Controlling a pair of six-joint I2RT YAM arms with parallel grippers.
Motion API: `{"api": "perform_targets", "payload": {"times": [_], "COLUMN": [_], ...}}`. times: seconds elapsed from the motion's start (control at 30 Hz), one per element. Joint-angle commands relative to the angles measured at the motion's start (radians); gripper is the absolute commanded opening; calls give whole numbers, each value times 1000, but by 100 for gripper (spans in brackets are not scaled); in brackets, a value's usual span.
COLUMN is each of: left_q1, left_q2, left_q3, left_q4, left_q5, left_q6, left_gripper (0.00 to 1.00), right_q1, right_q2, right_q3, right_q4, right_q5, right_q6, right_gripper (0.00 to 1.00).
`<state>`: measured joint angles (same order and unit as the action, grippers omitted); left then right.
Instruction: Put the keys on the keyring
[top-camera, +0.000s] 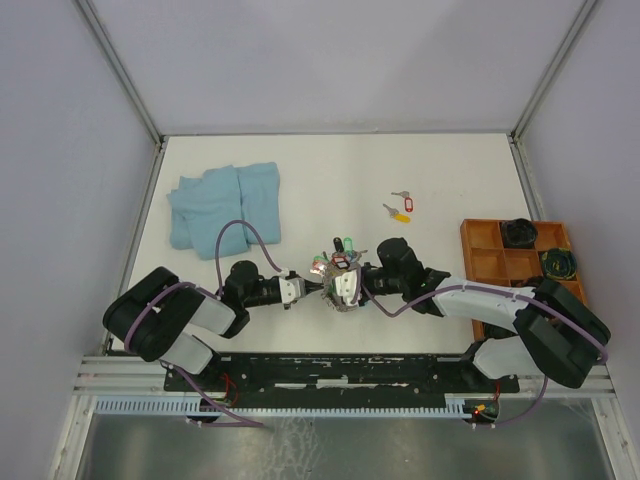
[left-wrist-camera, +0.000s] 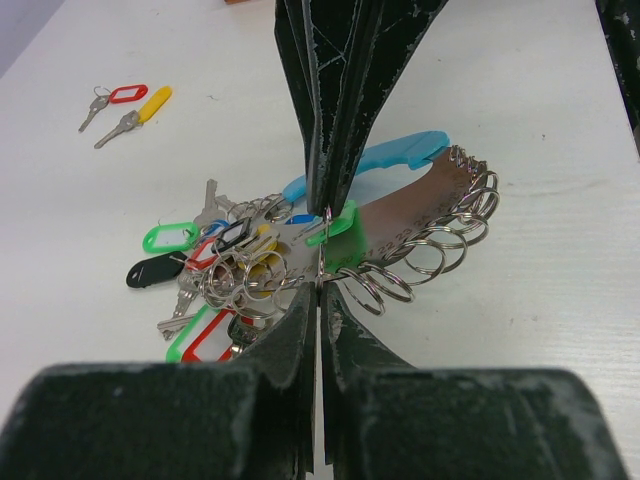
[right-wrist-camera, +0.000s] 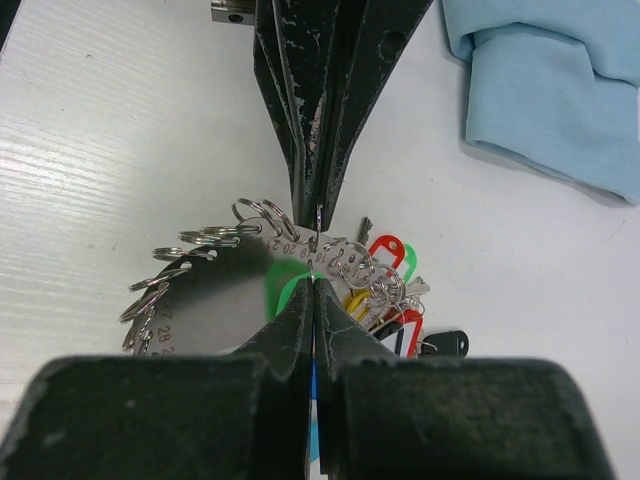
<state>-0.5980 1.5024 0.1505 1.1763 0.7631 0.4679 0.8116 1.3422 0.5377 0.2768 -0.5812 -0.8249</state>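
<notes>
Far left: one blue towel, folded. Left gripper: jaws pressed tight, tips nose to nose with the other pair; what it pinches is hidden between tips (thin split ring there, can't tell). Centre: one keyring plate, rim rings overlapping, uncountable; key bunch heaped at its end, tags tangled. One green tag at meeting point. Right gripper: jaws likewise clamped, hold unclear. Further right, two loose on table: red-tagged key, yellow-tagged key. One orange tray, partly behind arm.

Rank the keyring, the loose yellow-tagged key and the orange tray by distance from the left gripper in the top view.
1. The keyring, right at the left gripper fingertips.
2. The yellow-tagged key, farther back and to the right.
3. The orange tray, at the far right.
</notes>
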Motion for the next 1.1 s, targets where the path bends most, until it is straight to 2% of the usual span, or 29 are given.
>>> {"api": "perform_targets", "payload": {"times": [0.0, 1.07], "left_q1": [-5, -6], "left_q2": [-12, -16], "left_q3": [3, 0], "left_q4": [68, 80], "left_q5": [21, 25], "left_q6": [24, 12], "left_gripper": [3, 3], "right_q1": [6, 12], "right_q2": [4, 12], "right_q3": [-10, 1], "right_q4": [79, 94], "right_q5": [6, -14], "right_q6": [21, 69], "right_gripper": [0, 1]}}
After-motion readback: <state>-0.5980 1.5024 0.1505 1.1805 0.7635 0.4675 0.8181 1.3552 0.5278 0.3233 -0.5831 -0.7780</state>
